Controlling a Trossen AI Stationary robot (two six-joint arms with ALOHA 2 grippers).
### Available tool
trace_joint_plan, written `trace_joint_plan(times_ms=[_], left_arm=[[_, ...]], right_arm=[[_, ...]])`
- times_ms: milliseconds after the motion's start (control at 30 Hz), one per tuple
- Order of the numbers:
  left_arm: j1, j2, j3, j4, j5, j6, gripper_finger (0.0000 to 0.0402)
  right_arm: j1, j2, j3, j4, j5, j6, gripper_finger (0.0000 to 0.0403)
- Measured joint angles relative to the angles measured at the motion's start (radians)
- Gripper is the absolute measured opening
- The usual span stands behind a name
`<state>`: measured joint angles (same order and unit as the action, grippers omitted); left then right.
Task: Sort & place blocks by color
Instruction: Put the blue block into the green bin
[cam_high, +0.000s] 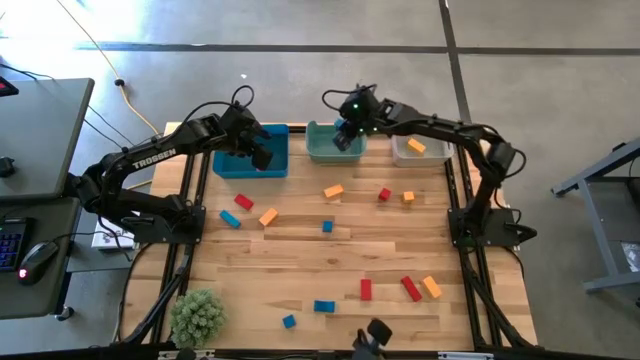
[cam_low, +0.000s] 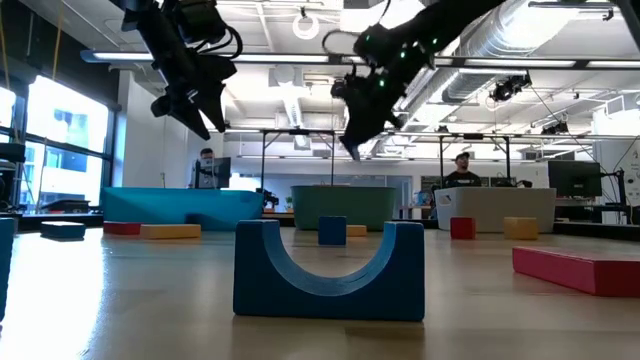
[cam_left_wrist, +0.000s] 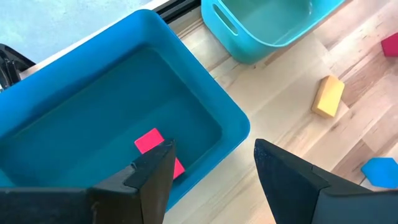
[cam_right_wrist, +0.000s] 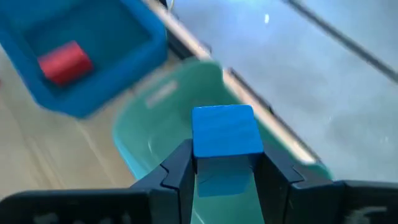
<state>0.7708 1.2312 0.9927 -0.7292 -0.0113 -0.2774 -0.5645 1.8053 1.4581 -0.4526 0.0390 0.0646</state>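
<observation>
My right gripper (cam_right_wrist: 225, 163) hangs above the teal bin (cam_high: 335, 143), shut on a blue block (cam_right_wrist: 225, 129). My left gripper (cam_left_wrist: 214, 177) is open above the near rim of the blue bin (cam_high: 240, 160). A red block (cam_left_wrist: 152, 142) lies on that bin's floor. An orange block (cam_high: 416, 146) lies in the white-grey bin (cam_high: 420, 152). Several red, blue and orange blocks lie scattered on the table, among them an orange one (cam_high: 333, 191), a red one (cam_high: 244, 202) and a blue one (cam_high: 324, 306). My right gripper pinches the blue block between its two fingers, by two opposite side faces at its lower part (cam_right_wrist: 224, 152). The block's other end sticks out beyond the fingertips. It is lifted clear, above the teal bin (cam_right_wrist: 155, 130).
The three bins stand in a row along the table's far edge. A blue arch block (cam_low: 328, 270) and a red bar (cam_low: 580, 268) lie near the near edge. A green plant (cam_high: 197, 316) stands at the near left corner. People sit in the room behind.
</observation>
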Motion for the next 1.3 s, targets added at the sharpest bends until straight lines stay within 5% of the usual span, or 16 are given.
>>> trace_joint_plan(times_ms=[467,833,1300], left_arm=[[0.000,0.000,0.000,0.001,0.000,0.000,0.0209],[0.000,0.000,0.000,0.002,0.000,0.000,0.0209],[0.000,0.000,0.000,0.001,0.000,0.000,0.0209]], right_arm=[[-0.007,0.179,-0.001,-0.012,-0.048,-0.016,0.0104],[-0.011,0.188,-0.001,-0.011,-0.040,-0.013,0.0104],[-0.011,0.188,-0.001,-0.020,-0.029,0.023,0.0154]])
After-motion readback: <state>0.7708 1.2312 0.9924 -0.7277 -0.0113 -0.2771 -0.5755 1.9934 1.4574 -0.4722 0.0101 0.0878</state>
